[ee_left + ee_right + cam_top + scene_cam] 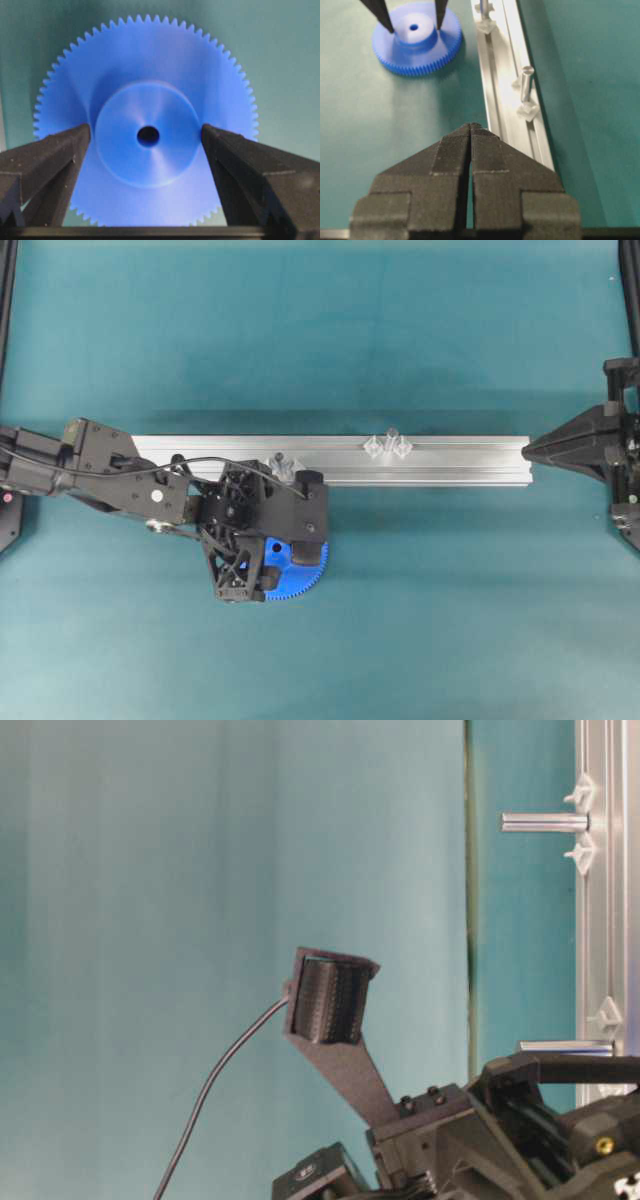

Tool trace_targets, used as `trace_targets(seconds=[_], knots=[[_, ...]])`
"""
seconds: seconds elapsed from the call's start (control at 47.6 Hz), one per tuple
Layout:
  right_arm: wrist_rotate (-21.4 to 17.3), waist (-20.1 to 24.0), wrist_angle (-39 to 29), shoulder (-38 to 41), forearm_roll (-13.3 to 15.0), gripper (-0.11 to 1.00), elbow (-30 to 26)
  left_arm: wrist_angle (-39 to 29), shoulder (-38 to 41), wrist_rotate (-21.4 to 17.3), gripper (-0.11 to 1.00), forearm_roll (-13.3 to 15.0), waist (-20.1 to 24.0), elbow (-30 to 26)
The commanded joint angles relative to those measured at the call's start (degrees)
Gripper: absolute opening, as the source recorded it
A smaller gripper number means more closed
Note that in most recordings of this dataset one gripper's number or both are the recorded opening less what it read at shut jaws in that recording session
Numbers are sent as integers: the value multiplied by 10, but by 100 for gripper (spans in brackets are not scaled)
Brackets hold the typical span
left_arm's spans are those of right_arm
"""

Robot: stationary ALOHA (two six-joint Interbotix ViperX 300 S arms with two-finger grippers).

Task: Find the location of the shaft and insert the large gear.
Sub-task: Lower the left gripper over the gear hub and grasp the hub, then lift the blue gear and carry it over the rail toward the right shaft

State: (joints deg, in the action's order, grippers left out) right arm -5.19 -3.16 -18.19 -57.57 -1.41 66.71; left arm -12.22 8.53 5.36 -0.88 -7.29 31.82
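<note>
The large gear (147, 75) is bright blue and lies flat on the teal mat in front of the rail, hub up. My left gripper (146, 132) hangs over it, open, with a fingertip close against each side of the hub; I cannot tell whether they touch. From overhead only part of the gear's face and toothed edge (305, 580) shows under the left wrist. The shaft (389, 443) stands upright on its clear winged base on the rail, to the right of the gear, and shows as a grey peg (525, 82). My right gripper (471, 127) is shut and empty at the rail's right end (527, 450).
The aluminium rail (450, 462) runs left to right across the middle of the mat. A second clear mount with a peg (281, 466) sits on it just behind the left wrist. Black frame posts (8, 300) stand at the far corners.
</note>
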Motion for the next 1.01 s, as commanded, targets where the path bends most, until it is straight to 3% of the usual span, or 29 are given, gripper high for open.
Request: trace_targets(seconds=[0.0,0.231,0.526,0.631,0.736,0.988], knots=[[-5,-1,3,4,0,1,-5,3,-3,0,93,-2,-3,-11],[-5,0,3,4,0,1,-5,-8,1,-1,93,-2,-4,-10],[-5,0,4,4,0,1,-5,-79,7,-1,92,-2,-3,-18],[-5,0,4,4,0,1,-4,-79,5,0,86,-2,-3,-18],[-5,-1,5,4,0,1,-4,-72,4,-8,71,-2,-3,-20],[-5,-1,5,-5,0,1,-1,-37,-14,-14,71,-2,-4,-20]])
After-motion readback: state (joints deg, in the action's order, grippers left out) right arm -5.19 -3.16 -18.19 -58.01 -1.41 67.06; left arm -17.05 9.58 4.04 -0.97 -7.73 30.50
